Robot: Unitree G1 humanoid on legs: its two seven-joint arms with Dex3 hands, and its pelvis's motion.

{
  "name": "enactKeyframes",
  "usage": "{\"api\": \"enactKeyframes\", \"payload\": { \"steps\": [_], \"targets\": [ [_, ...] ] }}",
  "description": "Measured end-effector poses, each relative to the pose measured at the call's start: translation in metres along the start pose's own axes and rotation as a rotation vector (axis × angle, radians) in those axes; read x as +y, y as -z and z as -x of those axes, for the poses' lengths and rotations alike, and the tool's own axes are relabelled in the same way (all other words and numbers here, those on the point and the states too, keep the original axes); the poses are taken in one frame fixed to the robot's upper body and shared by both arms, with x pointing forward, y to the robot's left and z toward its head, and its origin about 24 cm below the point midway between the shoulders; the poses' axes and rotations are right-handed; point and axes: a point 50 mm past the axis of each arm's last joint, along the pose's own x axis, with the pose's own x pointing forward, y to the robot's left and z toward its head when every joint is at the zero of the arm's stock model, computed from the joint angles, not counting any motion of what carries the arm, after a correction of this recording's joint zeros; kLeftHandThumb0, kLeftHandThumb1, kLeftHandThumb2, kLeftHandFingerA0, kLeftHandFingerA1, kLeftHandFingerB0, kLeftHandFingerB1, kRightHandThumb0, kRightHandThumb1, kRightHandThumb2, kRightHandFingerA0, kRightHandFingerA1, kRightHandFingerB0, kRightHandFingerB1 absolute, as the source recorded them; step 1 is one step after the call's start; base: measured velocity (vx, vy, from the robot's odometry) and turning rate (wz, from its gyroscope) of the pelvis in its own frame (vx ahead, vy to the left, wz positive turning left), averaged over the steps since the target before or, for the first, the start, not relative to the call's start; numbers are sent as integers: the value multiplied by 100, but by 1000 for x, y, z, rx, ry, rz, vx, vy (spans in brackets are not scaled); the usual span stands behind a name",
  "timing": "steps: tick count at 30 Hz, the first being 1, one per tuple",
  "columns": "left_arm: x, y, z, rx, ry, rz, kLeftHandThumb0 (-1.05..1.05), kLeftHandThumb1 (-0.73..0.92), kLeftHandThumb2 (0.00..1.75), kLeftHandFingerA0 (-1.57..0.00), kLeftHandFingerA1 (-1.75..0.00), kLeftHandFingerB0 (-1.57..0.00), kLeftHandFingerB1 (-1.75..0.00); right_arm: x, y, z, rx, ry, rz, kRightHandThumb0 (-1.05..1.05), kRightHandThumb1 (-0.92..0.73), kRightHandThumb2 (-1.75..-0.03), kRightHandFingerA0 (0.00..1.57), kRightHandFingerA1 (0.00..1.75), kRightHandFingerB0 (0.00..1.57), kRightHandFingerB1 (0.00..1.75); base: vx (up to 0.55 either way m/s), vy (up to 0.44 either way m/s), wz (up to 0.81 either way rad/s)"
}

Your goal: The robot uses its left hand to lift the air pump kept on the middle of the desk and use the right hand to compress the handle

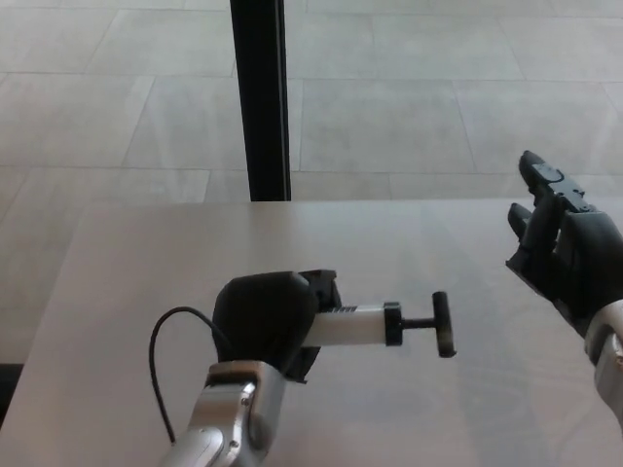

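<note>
Low centre of the frame: the left hand [265,321] has its thick black fingers wrapped tight round the rear body of the small white-barrelled air pump with a black collar and black T-handle [362,326]. The pump is held roughly level just above the pale grey desk top [117,282], barrel pointing toward the right of the picture. The T-handle [442,324] sticks out on its thin rod — extended, nothing touching it. A thin black arm cable loops out at lower left, behind the wrist.

Over at the right edge, the right hand [560,255] hovers well apart from the handle, fingers upright and spread, holding nothing.

Handling looks easy: a light, rigid plastic tube, smooth and likely a bit slippery, so the wrap round the thicker rear end seems the sound hold. The rod is the weak part. The push, I'd judge, belongs flat on the crossbar, straight along the barrel — off-axis pressure could twist the pump in the left hand's grasp.
</note>
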Motion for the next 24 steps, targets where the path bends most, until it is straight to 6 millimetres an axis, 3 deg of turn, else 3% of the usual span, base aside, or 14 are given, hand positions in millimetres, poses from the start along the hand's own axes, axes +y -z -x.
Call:
{"api": "enactKeyframes", "payload": {
  "steps": [1, 3, 6, 7, 10, 11, 13, 16, 17, 18, 19, 22, 23, 24],
  "targets": [
    [-4, 4, 3, 8, 26, -14, -16, 50, 103, -93, -170, -81, -131, -2, 0, 0, 1, 4, 4, -100, -92, -132, 0, 13, 0, 3, 0, 0, 0],
    [-12, 9, 10, 20, 81, -31, -23, 61, 96, -88, -163, -79, -107, -5, 0, 1, 3, 8, 12, -98, -92, -128, 0, 11, 10, 10, 0, 0, 0],
    [-14, 9, 12, 15, 115, -45, -23, 60, 96, -88, -155, -79, -106, -5, 1, 1, 8, 8, 14, -96, -90, -126, 0, 15, 11, 13, 0, 0, 0],
    [-14, 8, 12, 13, 127, -49, -27, 60, 90, -86, -159, -76, -119, -4, 1, 1, 10, 7, 15, -92, -87, -125, 0, 18, 10, 17, 0, 0, 0],
    [-14, 7, 11, 15, 156, -59, -26, 67, 85, -77, -158, -62, -116, -2, 1, 1, 14, 1, 20, -92, -86, -123, 1, 20, 5, 24, 0, 0, 0],
    [-14, 6, 10, 16, 163, -61, -29, 66, 82, -72, -150, -56, -106, -2, 1, 0, 15, 0, 21, -90, -86, -123, 1, 21, 5, 25, 0, 0, 0],
    [-14, 5, 9, 18, 178, -66, -53, 69, 61, -45, -88, -38, -54, -1, 2, 0, 17, -2, 24, -88, -86, -122, 0, 21, 5, 26, 0, 0, 0],
    [-8, 0, 4, 5, 184, -73, -62, 65, 60, -33, -65, -29, -40, 1, 2, 0, 20, -6, 27, -87, -86, -122, 0, 21, 5, 26, 0, 0, 0],
    [-7, -1, 2, 0, 183, -75, -74, 58, 58, -12, -47, -17, -29, 1, 2, 0, 20, -7, 27, -92, -88, -123, 0, 18, 5, 23, 0, 0, 0],
    [-4, -3, 0, -6, 183, -77, -92, 53, 93, 0, -6, -14, -1, 1, 2, 0, 21, -8, 28, -88, -84, -122, 1, 21, 10, 24, 0, 0, 0],
    [-4, -5, -1, -10, 192, -80, -96, 44, 81, 0, 0, -2, -7, 2, 2, 0, 21, -9, 28, -90, -85, -122, 1, 19, 11, 22, 0, 0, 0],
    [-8, -6, 1, -9, 245, -90, -105, 50, 89, 0, 0, 0, 0, 2, 2, 0, 22, -9, 28, -91, -86, -123, 1, 18, 10, 19, 0, 0, 0],
    [-9, -6, 1, -7, 261, -92, -105, 64, 60, 0, 0, 0, 0, 2, 2, 0, 22, -9, 28, -90, -87, -124, 0, 18, 9, 18, 0, 0, 0],
    [-10, -6, 1, -6, 276, -93, -105, 65, 63, 0, 0, 0, 0, 2, 2, 0, 22, -9, 29, -94, -90, -125, 0, 16, 11, 16, 0, 0, 0]
  ]
}}
